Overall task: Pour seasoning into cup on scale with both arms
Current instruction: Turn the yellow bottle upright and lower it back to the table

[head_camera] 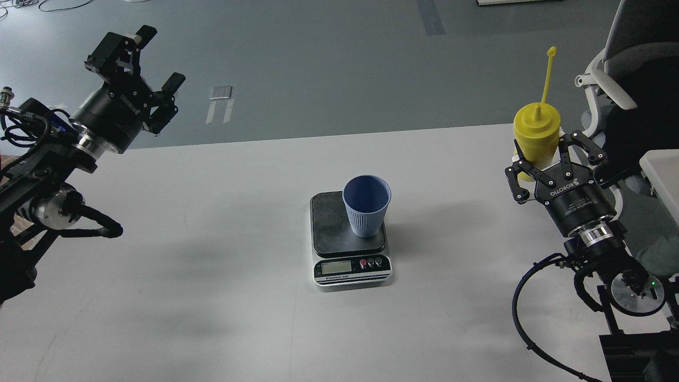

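Observation:
The dusty-blue ribbed cup (pixel 366 206) stands upright on the right part of the scale's dark platform (pixel 331 223), mid-table; the scale's display and buttons face me. The yellow seasoning bottle (pixel 537 132) is held upright in the air over the table's far right, nozzle up, with its cap tether sticking up above it. My right gripper (pixel 549 159) is shut on the bottle's lower body, one finger on each side, and hides its base. My left gripper (pixel 158 58) is open and empty, raised beyond the table's far left edge, well away from the cup.
The white table (pixel 212 276) spreads around the scale. Grey floor lies beyond its far edge. A chair (pixel 626 79) and a white object stand at the right edge, close to my right arm. Cables hang from both arms.

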Action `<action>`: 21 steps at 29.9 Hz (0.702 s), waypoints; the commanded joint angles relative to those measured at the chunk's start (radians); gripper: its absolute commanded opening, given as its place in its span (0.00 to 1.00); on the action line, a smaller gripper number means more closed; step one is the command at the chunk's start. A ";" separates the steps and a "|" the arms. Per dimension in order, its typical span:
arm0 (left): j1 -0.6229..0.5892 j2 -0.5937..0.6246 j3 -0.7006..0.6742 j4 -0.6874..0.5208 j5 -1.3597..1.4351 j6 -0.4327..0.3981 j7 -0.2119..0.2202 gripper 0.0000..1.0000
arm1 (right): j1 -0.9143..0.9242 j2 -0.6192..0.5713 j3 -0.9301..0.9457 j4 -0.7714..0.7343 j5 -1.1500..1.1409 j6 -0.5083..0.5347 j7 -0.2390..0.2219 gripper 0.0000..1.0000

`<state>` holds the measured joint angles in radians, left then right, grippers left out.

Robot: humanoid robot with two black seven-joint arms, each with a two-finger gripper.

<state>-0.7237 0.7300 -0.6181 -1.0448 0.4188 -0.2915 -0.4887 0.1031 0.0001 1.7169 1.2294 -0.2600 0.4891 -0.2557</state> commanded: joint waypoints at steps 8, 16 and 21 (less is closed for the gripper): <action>0.000 0.023 -0.006 -0.004 0.000 0.000 0.000 0.98 | 0.000 0.000 0.006 -0.053 0.137 0.000 -0.037 0.00; 0.000 0.040 0.001 -0.014 0.001 -0.001 0.000 0.99 | -0.003 0.000 0.004 -0.142 0.205 0.000 -0.036 0.00; -0.002 0.058 -0.003 -0.014 0.001 -0.001 0.000 0.99 | -0.032 0.000 0.004 -0.195 0.266 0.000 -0.036 0.00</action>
<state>-0.7251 0.7760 -0.6171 -1.0584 0.4203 -0.2929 -0.4887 0.0807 0.0001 1.7208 1.0709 -0.0179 0.4887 -0.2914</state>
